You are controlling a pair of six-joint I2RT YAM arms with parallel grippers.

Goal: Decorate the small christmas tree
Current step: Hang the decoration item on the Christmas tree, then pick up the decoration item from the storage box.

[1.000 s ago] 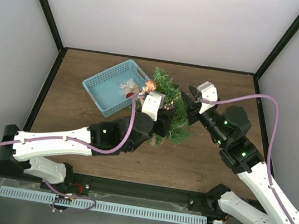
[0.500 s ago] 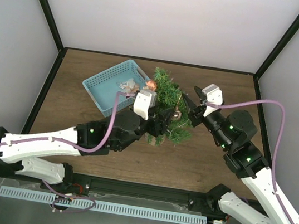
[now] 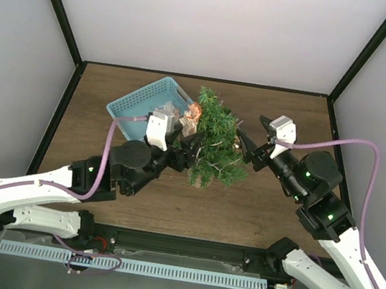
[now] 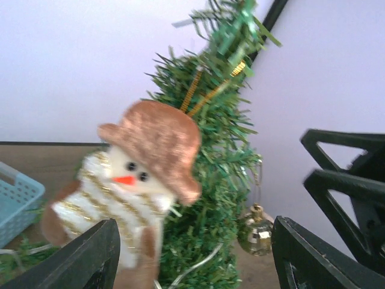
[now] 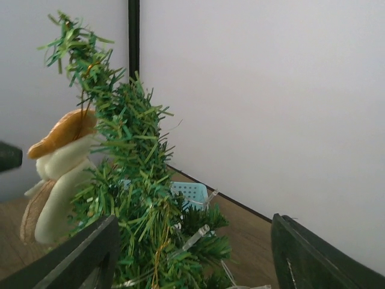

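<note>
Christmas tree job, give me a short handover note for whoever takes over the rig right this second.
Left hand: open, empty, just left of the tree, facing the snowman.
Right hand: open, empty, just right of the tree.
Things: the tree stands on the table; the blue basket sits behind it to the left.
Done: the snowman hangs by a gold cord near the top, and a gold ball hangs lower down.
Left: something pale lies in the basket, too small to identify. It is probably the next ornament to hang.
</note>
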